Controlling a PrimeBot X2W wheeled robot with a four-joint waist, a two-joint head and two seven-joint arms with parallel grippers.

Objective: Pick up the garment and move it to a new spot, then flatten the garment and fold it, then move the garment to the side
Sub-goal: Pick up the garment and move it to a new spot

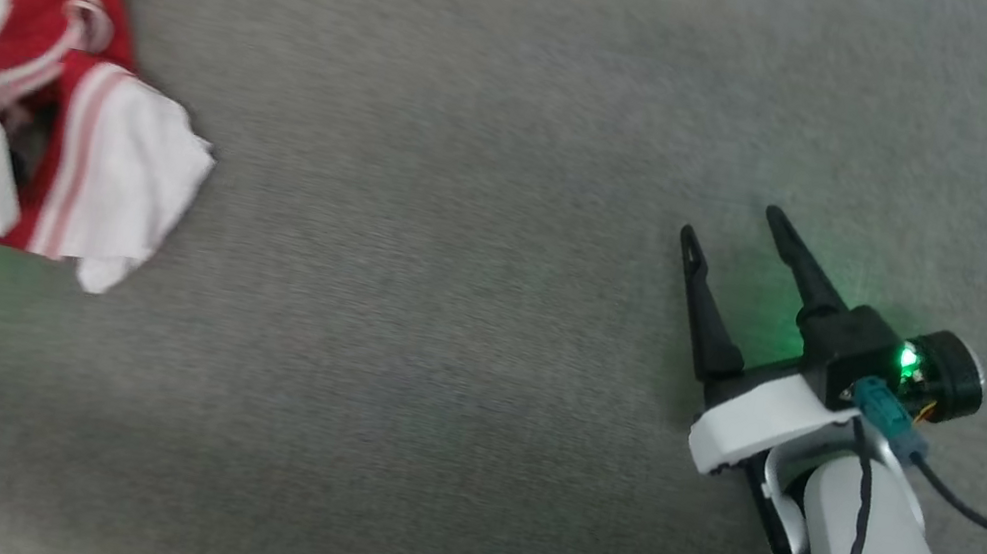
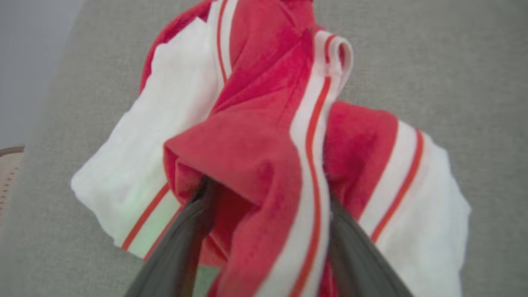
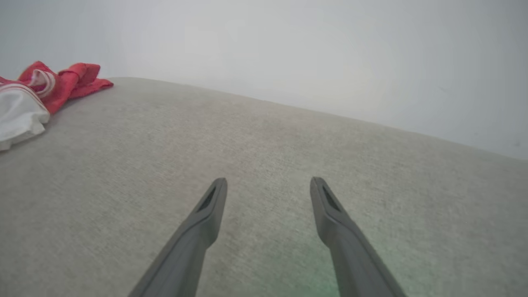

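Lying in a crumpled heap, the garment bunches around the left tool, whose two fingers stand spread wide with a red fold and striped trim draped between them, their tips hidden under the cloth. The right tool sits well apart, its fingers wide open and empty above the grey bench, the garment far ahead to its left.
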